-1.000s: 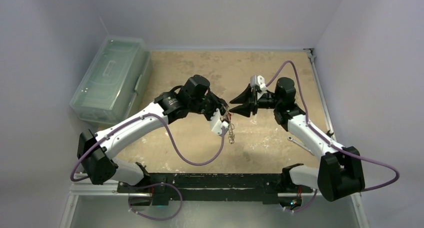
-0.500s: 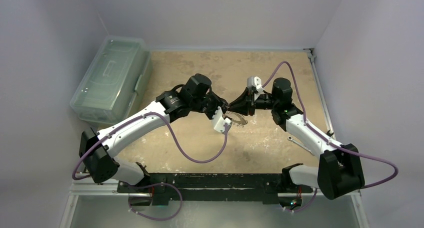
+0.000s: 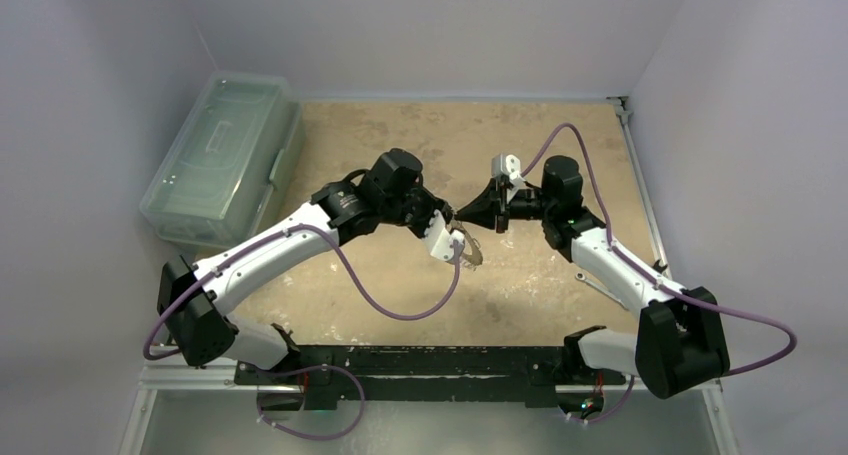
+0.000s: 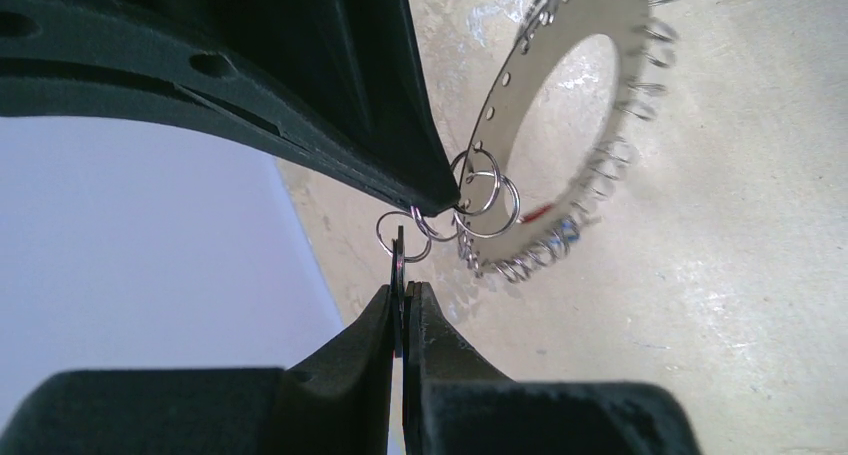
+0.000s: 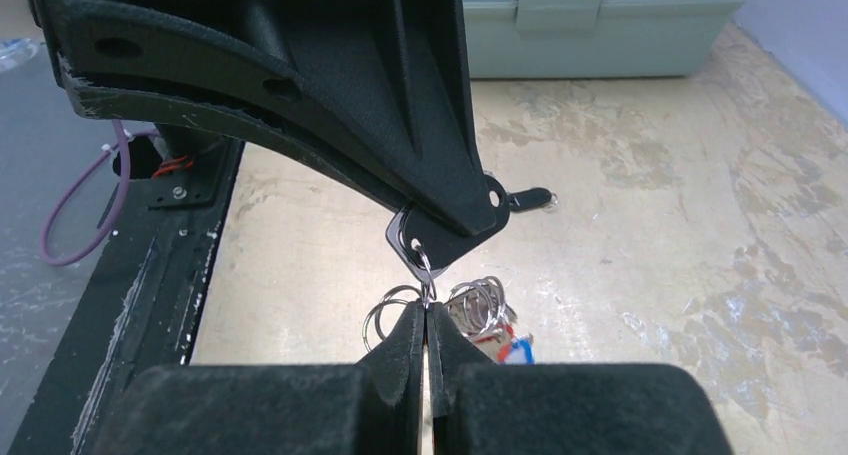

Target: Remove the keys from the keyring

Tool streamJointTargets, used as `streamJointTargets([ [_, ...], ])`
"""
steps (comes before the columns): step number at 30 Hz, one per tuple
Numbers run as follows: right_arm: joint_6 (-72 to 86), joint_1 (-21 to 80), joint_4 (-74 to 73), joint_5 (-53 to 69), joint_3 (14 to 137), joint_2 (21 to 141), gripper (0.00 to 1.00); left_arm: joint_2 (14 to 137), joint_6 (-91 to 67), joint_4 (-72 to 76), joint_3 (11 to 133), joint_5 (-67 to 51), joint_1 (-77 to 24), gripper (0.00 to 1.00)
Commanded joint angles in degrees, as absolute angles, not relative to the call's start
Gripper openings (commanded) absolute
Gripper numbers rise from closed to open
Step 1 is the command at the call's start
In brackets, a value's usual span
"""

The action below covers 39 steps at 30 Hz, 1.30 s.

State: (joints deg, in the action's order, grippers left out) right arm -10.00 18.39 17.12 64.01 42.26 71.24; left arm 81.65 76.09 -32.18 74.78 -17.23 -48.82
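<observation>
Step in hand, prob.: freeing one key in mid-air, w/ both arms meeting just beside the keyring [image 4: 499, 125]. The left gripper [image 4: 402, 300] is clenched on a black key [image 5: 412, 243] by its flat head, right at the keyring's edge. The right gripper [image 5: 425, 320] is pinched tight on the small ring [image 5: 424, 267] threaded thru that key's hole, its tip touching the keyring's rim. The keyring hangs tilted off these links, above the table [image 3: 560, 145]. Other small rings, w/o keys [image 4: 555, 237], fringe its rim, which has a red and a blue mark. What looks like a loose key [image 5: 530, 198] lies on the table, apart from the keyring. Next move prob. calls for the grippers to twist or pull apart so the key slides out thru the small ring's split. The thin wire slipping is the risk.
</observation>
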Motion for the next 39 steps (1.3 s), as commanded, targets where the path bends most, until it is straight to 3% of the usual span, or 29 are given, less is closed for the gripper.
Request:
streamJointTargets([
  [1,-11.12,18.37,15.47,63.28,44.47,70.17,0.0,77.14,72.31,-30.47,73.76,-15.3,-47.72,0.0],
  [14,-8.58,18.19,18.28,66.4,44.02,69.41,0.02,77.27,69.13,-30.6,69.91,-15.41,-46.02,0.0],
  [17,-11.14,17.99,15.9,66.46,44.43,69.61,0.38,77.97,68.24,-30.19,73.22,-15.77,-46.03,0.0],
  [20,-11.3,17.97,15.26,66.1,44.98,69.84,0.46,78.55,69.35,-30.46,75.99,-16.65,-46.06,0.0],
  [31,-10.5,18.02,13.58,63.34,47.42,70.14,0.42,77.08,82.55,-33.0,74.94,-20.02,-46.76,0.0],
  [39,-11.14,18.14,12.72,65.33,47.8,69.78,0.29,76.99,85.01,-32.77,75.01,-22.08,-47.08,0.0],
])
